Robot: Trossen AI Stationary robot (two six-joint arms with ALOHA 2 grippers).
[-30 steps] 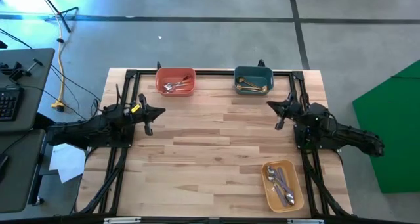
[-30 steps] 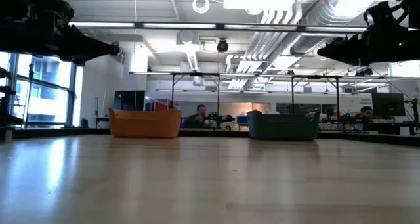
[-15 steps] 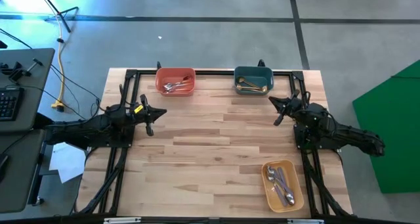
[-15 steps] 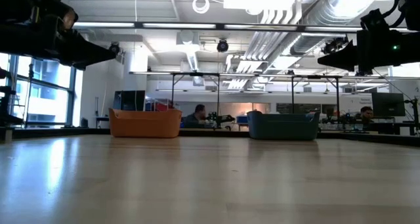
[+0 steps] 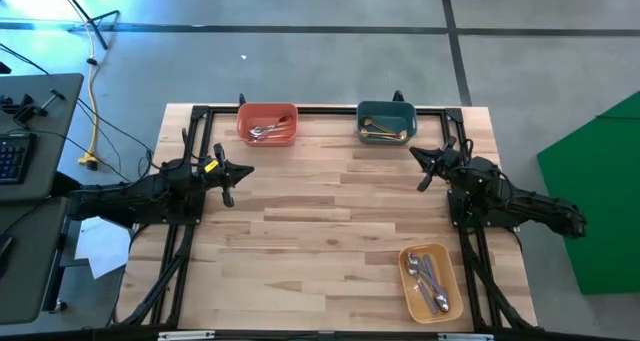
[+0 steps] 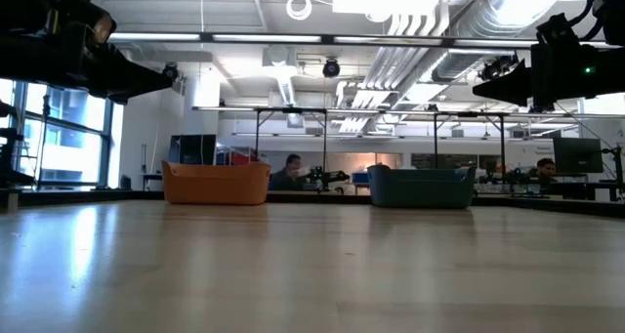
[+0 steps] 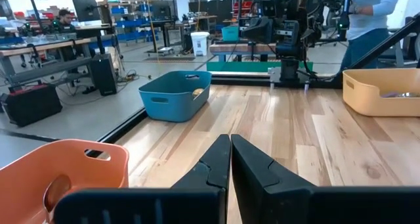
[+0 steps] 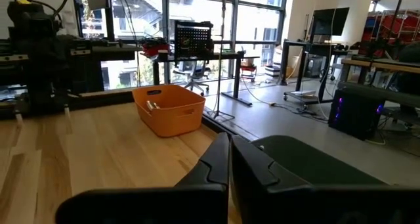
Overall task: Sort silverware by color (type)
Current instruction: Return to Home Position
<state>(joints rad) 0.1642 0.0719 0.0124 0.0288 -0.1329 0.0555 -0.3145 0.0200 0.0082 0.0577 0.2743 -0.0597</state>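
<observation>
Left fingers (image 7: pixel 220 163) sit clenched on nothing at mid-left of the overhead frame, right fingers (image 8: pixel 220 159) likewise at mid-right. Spoons (image 5: pixel 268 132) lie in three bins (image 5: pixel 267 108) on the desk (image 5: pixel 320 221).

Light wooden plank worktop (image 5: pixel 320 221), edged by a black metal frame (image 5: pixel 320 110). Along the far edge, just inside the frame and apart from each other: a coral bin (image 5: pixel 267 106) toward the left, a teal bin (image 5: pixel 385 105) toward the right. Near the front right corner, a yellow bin (image 5: pixel 424 248), set slightly askew.
</observation>
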